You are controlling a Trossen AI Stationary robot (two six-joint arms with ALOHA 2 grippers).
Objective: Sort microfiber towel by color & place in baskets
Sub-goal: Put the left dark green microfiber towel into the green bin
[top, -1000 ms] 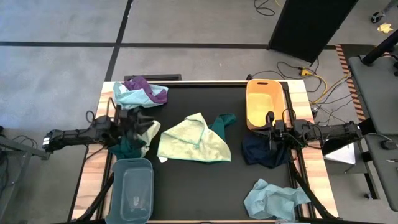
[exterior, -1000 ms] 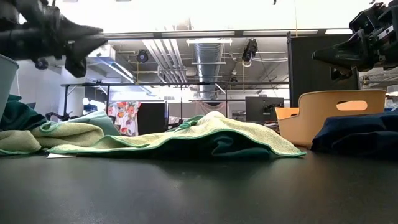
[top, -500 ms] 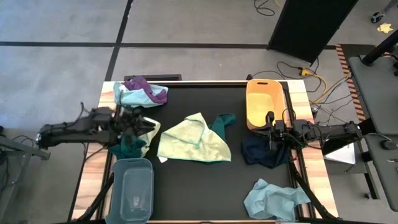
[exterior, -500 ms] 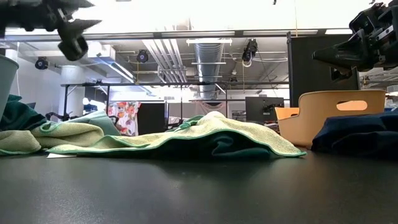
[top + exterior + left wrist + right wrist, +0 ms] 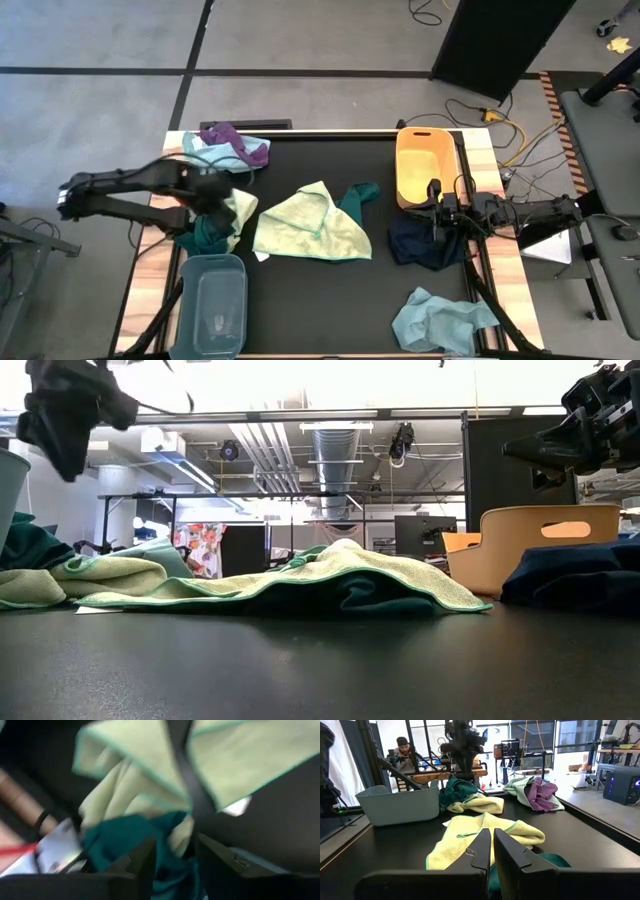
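Note:
My left gripper hangs open above a pile at the table's left edge, pointing down and touching nothing. The pile is a dark teal towel partly on top of a pale green one. A larger pale green towel lies spread mid-table over another teal towel. My right gripper is shut and waits level above a navy towel beside the orange basket. The blue-grey basket sits at the near left.
A purple and light blue towel heap lies at the far left corner. A light blue towel lies at the near right. A person sits beyond the table's left side. Bare black table shows in the near middle.
My left gripper has risen from just over the towel pile and tipped from level to pointing down, as its arm swung up and slightly toward the far edge. The towels have stayed where they were.

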